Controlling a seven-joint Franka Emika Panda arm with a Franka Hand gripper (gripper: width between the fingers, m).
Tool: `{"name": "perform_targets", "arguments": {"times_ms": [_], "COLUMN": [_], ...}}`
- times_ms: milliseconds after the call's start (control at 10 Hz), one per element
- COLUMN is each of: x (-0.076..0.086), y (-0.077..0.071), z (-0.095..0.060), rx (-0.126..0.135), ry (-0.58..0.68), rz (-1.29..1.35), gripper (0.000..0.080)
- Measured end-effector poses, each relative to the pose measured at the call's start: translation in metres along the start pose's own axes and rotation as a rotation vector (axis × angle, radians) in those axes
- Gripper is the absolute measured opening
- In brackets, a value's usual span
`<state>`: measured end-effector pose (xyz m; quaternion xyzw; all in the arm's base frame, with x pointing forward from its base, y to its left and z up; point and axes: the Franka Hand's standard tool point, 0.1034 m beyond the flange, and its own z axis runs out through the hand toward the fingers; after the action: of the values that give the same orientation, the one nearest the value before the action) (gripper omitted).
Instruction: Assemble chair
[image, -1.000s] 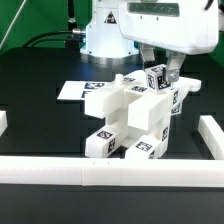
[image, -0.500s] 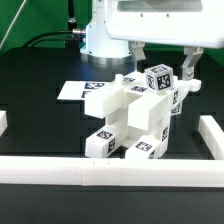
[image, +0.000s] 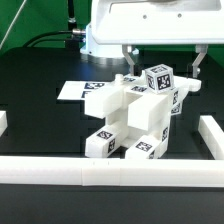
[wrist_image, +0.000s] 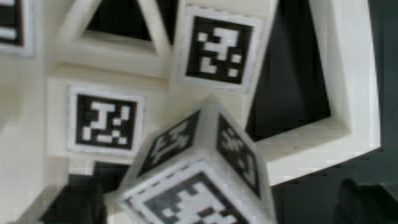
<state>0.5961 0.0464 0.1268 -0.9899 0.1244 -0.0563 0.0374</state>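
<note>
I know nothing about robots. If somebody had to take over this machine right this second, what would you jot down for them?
Hand: open, holding nothing, hanging just above the chair, fingers spread either side of its top block.
Chair: the white tagged parts stand stacked together mid-table, beside the marker board, inside the white rails.
Done: the parts look joined into one piece, with the top block sitting on it at the exterior view's right.
Left: it cannot be told whether every joint is fully seated, so check the top block first.
</note>
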Motion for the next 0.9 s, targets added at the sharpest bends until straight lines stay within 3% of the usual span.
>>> {"name": "perform_targets", "arguments": {"times_ms": [300, 500, 700, 800, 900], "x": [0.0002, -0.0008, -0.0011, -0.0024, -0.0025], "y": [0.0007, -0.0014, -0.001, -0.0008, -0.001], "z": [-0.001, -0.0008, -0.0005, -0.0002, -0.0001], "rx": [-0.003, -0.026, -0.025, -0.025, -0.025], "ry": [0.0, -0.001, -0.004, -0.011, -0.011], "rz": [-0.121, -0.216, -0.282, -0.247, -0.245], "gripper": [0.0648, 0.0648, 0.0648, 0.0527, 0.0527]}}
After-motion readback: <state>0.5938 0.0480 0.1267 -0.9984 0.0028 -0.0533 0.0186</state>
